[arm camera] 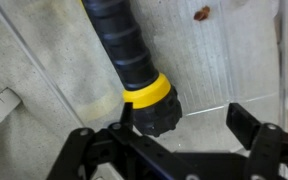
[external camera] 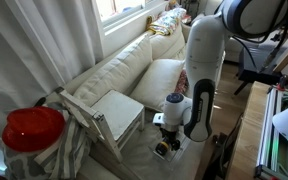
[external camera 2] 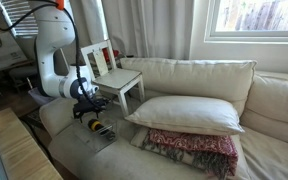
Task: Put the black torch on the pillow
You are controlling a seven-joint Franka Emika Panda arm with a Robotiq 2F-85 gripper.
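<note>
Only my wrist view shows the black torch (arm camera: 134, 60) close up: it lies on a clear tray (arm camera: 234, 60), its yellow-ringed head between the wide-spread fingers of my gripper (arm camera: 169, 135), which clamp nothing. In an exterior view the pillow (external camera 2: 189, 112) rests well apart on the sofa (external camera 2: 274, 100), and my arm (external camera 2: 52, 55) bends down, wrist pointing at the seat

The black torch (arm camera: 132, 55) lies flat just below the pincer (arm camera: 174, 128). Its ribbed black body runs away from the pincer, and its yellow collar and black head sit between the spread fingers. The pillow (external camera 2: 184, 113), cream-white and puffy, lies flat to one side of the pincer, clear of the torch.
</note>
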